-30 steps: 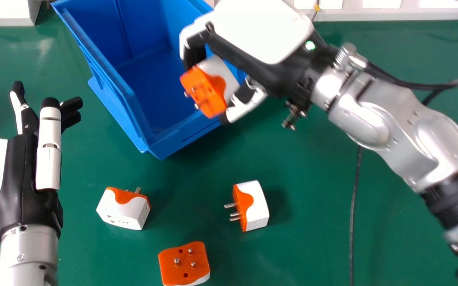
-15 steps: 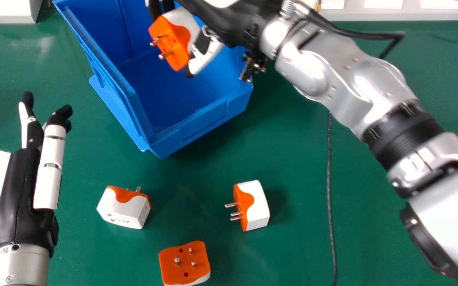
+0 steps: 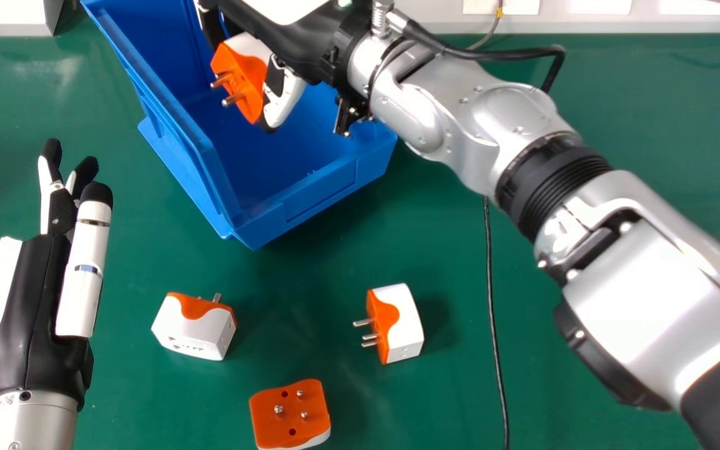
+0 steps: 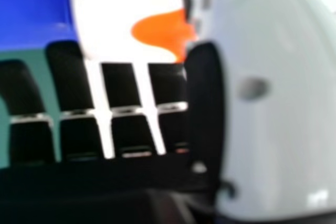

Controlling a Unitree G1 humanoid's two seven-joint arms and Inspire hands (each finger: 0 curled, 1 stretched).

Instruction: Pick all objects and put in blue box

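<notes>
Green tabletop (image 3: 435,244) spreads across the head view, backed by a pale ledge (image 3: 610,27) at the far edge, with a black cable (image 3: 491,300) trailing across it under my right arm (image 3: 466,137). From my remote station, I hold a white-and-orange plug adapter (image 3: 241,78) over the opening of the blue box (image 3: 322,194), its metal pins facing the view's left. My right hand (image 3: 284,100) is partly closed, the adapter pinched between fingers and thumb. At the view's left, my left hand (image 3: 29,306) holds nothing, its fingers extended above the table. Three more adapters rest on the green surface outside the box: the left adapter (image 3: 191,331) with its pins toward the far side, the right adapter (image 3: 404,325) with its pins to the left, and the near adapter (image 3: 288,415), orange face and pins up.

Seen from the right hand view, the held adapter's white body and orange patch sit against the black fingertips (image 4: 65,61) of my right hand (image 4: 273,129), the thumb pressed close beside it. Blue box and green tabletop show beyond.
</notes>
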